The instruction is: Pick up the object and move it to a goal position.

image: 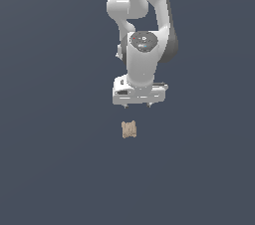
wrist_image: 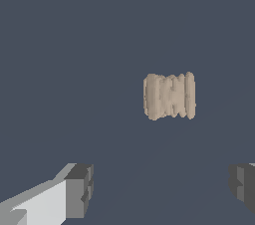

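Your claw (image: pixel 139 104) hangs above surface (image: pixel 50 169), fingers (wrist_image: pixel 79 189) spread wide, nothing between them. Object (image: pixel 129 129), tan ridged lump, lies on surface at claw's 7 o'clock in exterior view, near but apart. Wrist view: object (wrist_image: pixel 169 96) lies clear of both fingers.

One object (image: pixel 129 129), one arm (image: pixel 144 30), one end effector (image: pixel 139 105).

Flat, even light — coarse, shadowless renders
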